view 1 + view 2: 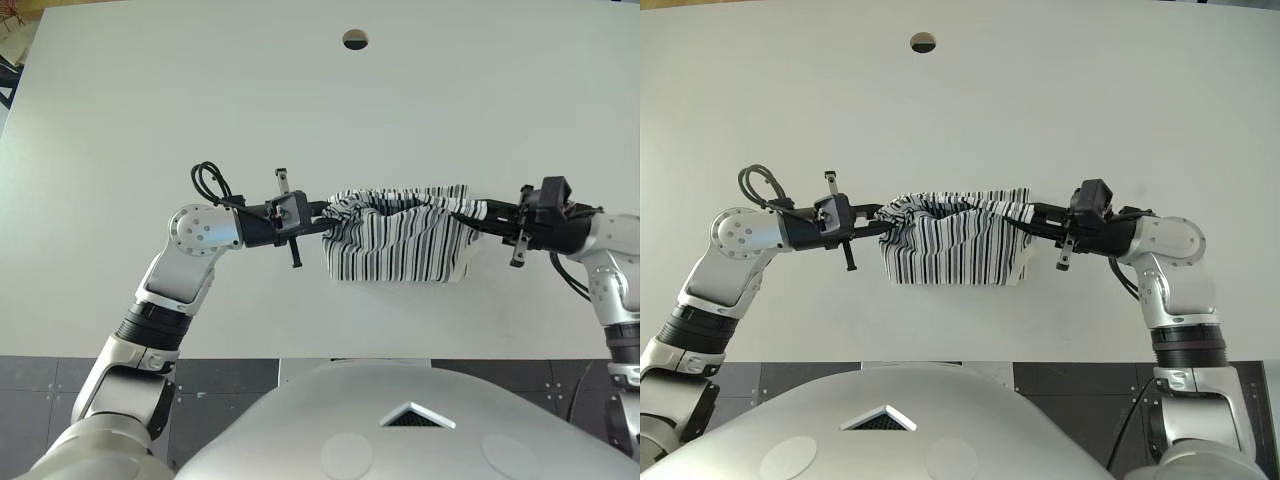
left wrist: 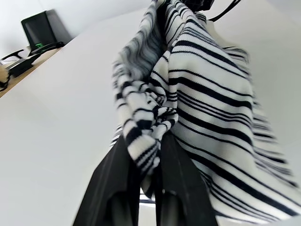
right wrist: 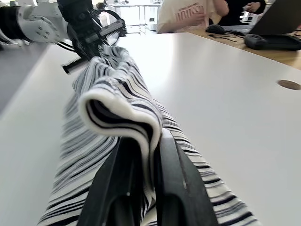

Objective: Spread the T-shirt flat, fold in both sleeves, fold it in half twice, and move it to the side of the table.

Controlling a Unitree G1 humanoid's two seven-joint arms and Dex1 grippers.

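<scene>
Near the middle of my worktop (image 1: pixel 250 345), left hand (image 1: pixel 327 214) and right hand (image 1: pixel 460 216) each pinch one T-shirt (image 1: pixel 400 250) end.

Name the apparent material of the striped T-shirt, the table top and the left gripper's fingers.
T-shirt: soft knit fabric, probably cotton jersey; it sags and bunches in loose folds.
Table: smooth matte white top, likely laminate; no grain shows.
Fingers of the left gripper: rigid, matte black, probably plastic, though the look leaves that open.
</scene>
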